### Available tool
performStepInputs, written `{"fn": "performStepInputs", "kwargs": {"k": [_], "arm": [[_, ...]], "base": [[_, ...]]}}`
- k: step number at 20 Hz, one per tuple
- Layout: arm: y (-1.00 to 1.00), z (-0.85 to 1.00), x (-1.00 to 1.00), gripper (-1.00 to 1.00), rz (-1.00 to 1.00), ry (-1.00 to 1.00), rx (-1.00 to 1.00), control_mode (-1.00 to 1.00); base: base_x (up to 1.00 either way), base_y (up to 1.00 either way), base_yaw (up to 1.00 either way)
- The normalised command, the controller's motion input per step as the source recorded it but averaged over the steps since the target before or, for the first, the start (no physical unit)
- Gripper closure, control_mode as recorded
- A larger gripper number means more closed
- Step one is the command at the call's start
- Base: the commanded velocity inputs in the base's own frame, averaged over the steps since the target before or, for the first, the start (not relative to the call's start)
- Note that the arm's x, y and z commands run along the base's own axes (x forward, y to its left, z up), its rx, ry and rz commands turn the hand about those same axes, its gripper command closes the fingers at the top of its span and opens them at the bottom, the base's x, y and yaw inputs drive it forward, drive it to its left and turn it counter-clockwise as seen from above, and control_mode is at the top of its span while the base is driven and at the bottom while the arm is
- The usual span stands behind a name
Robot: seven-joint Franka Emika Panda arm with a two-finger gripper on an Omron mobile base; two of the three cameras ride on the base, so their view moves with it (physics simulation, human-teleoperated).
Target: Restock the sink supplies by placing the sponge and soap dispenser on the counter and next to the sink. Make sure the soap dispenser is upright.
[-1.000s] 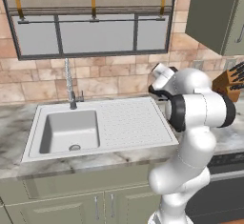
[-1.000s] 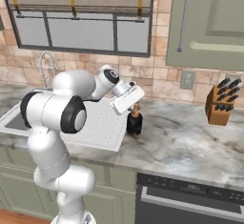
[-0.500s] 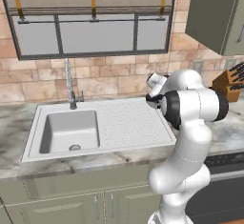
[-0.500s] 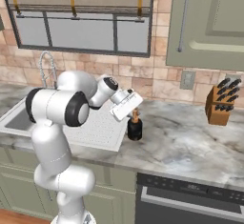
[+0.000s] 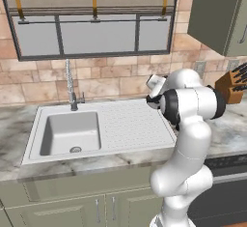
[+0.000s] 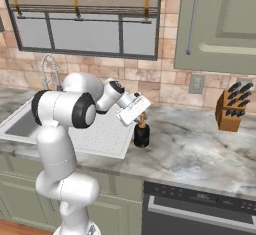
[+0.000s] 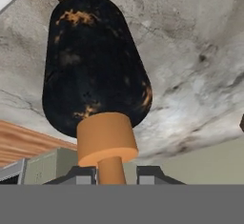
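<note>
1. The counter (image 6: 200,144) is the widest surface. Right of the sink it runs as a long bare stretch of marble, with open room between the sink's edge and the knife block.
2. The sink (image 5: 101,129) sits in that counter under the window, basin on its left and ribbed drainboard on its right. The drainboard's right edge is the border that matters here, since the supplies belong on the marble beside it, not on the ribs.
3. The arm bends over the drainboard's right end, so its hand comes at the bottle from above and slightly to the side.
4. The knife block (image 6: 231,110) stands well to the right of the sink against the wall, far from the work.
5. The soap dispenser (image 6: 141,135) stands upright on the marble, just beside the sink's right front corner, with its orange nozzle pointing up. That looks like the spot and the pose the task asks for.
6. The gripper (image 7: 114,174) sits at the top of the nozzle, its dark fingertips (image 7: 81,175) close on either side of the thin orange stem. The jaws are narrow, nearly closed around that stem, and I judge the hold to be only just easing.
7. Straight up from the bottle is free space, so a vertical lift would clear it without tipping.
</note>
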Motion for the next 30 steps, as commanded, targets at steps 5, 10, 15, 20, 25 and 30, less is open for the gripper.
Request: {"fn": "performStepInputs", "kwargs": {"k": [5,10,15,20,25,30], "arm": [[0.00,-0.13,-0.03,-1.00,0.00,-0.07,-0.05,-1.00],[0.00,0.00,0.00,-1.00,0.00,-0.04,-0.02,-1.00],[0.10,0.06,0.00,-1.00,0.00,-0.04,0.00,-1.00],[0.30,0.29,-0.08,-1.00,0.00,-0.05,0.00,-1.00],[0.19,0.29,-0.33,-1.00,0.00,-0.02,0.00,-1.00],[0.01,0.71,-0.86,-1.00,-0.03,-0.16,0.00,-1.00]], "base": [[0.00,0.00,0.00],[0.00,0.00,0.00],[0.00,0.00,0.00],[0.00,0.00,0.00],[0.00,0.00,0.00],[0.00,0.00,0.00]]}}
